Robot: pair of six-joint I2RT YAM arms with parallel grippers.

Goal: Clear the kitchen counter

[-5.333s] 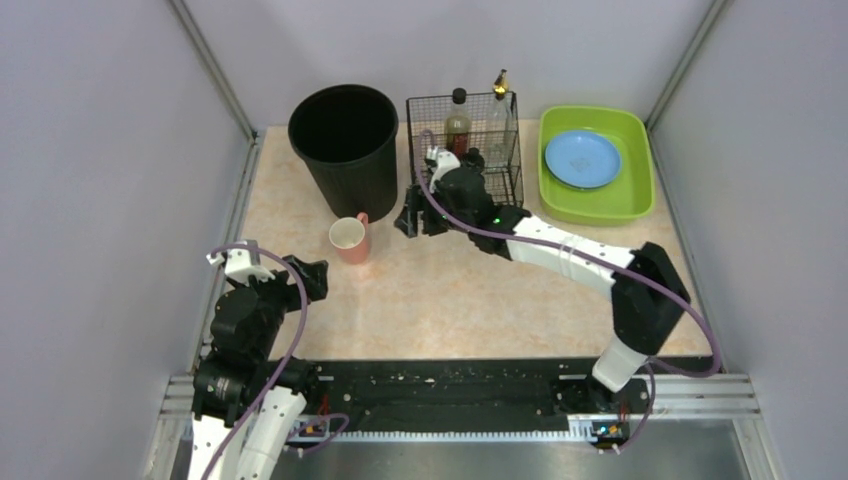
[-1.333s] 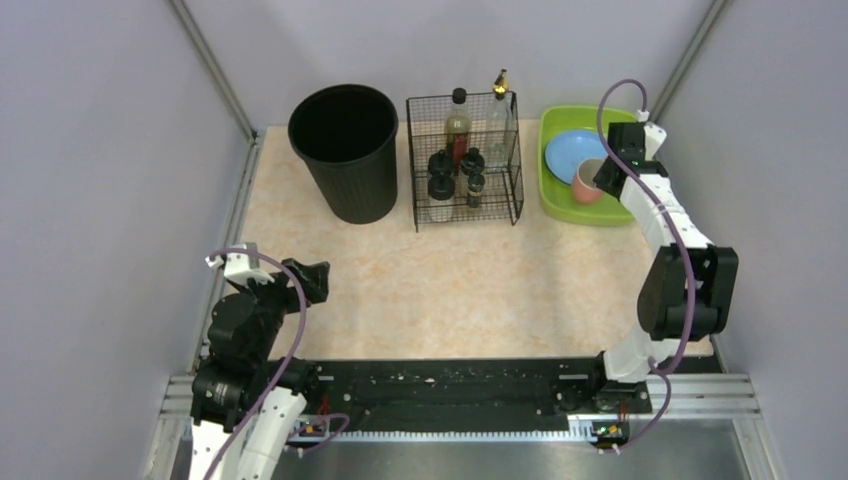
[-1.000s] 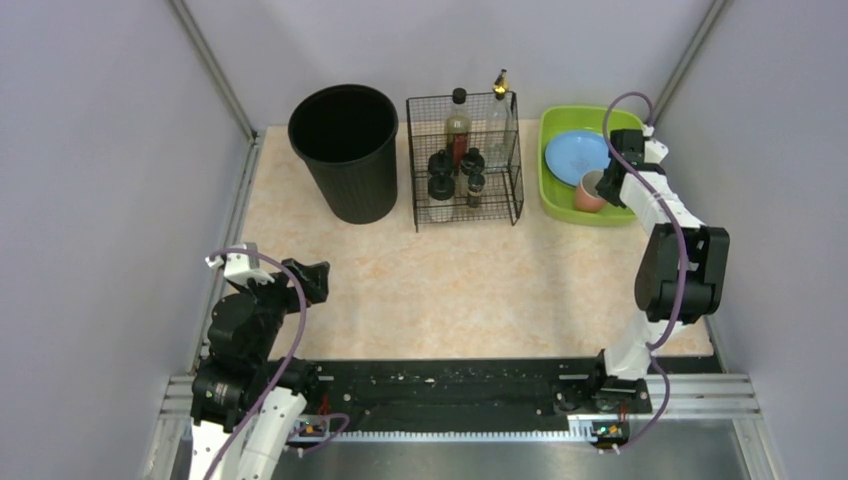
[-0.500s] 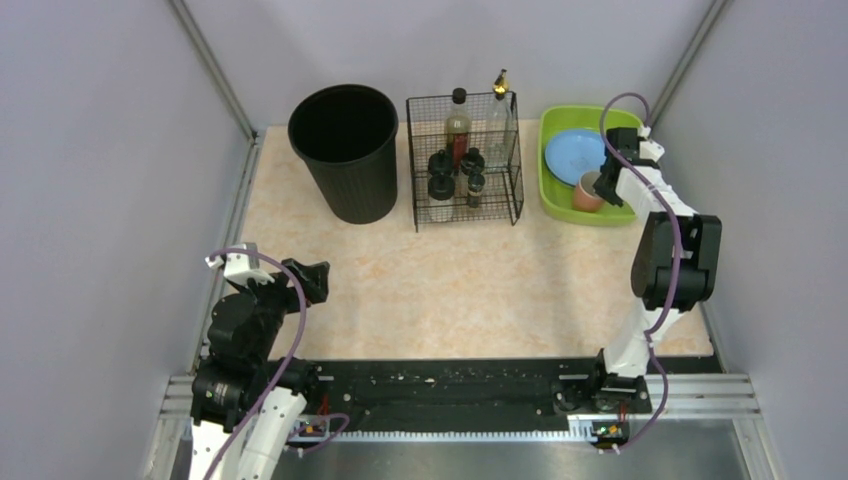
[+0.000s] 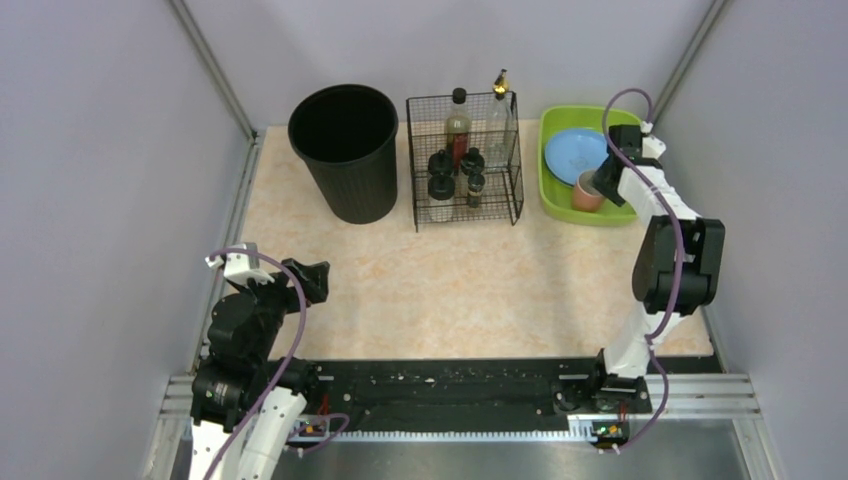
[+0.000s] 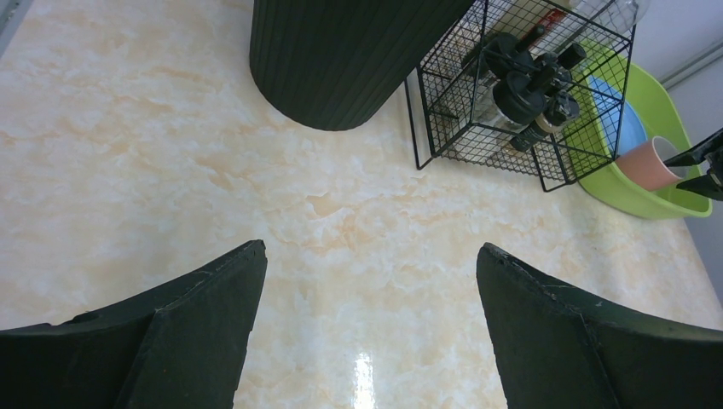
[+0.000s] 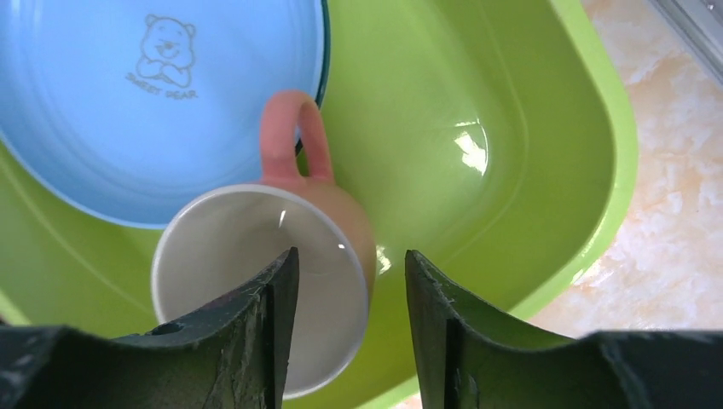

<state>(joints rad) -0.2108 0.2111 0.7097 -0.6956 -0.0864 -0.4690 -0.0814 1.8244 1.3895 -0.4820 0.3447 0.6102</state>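
The left arm is folded low at the near left corner. Its left gripper (image 6: pixel 371 256) hangs above the surface (image 5: pixel 450 280) with the two fingers wide apart and nothing between them.

The surface is a flat, beige-peach top with pale marble veins and a small bright reflection. It lies between the grey walls, just behind the black rail (image 5: pixel 450 385). At its far side stand a black bin (image 5: pixel 345 150), then a wire basket (image 5: pixel 465 160) with bottles, then a green tray (image 5: pixel 592 112).

The right arm stands upright at the right side and reaches to the tray. The right gripper (image 7: pixel 349 254) is parted. One finger is over the inside of the pink mug (image 7: pixel 256 273), the other is outside, and they do not press the wall. The mug sits in the tray and leans on the blue plate (image 7: pixel 111 111).
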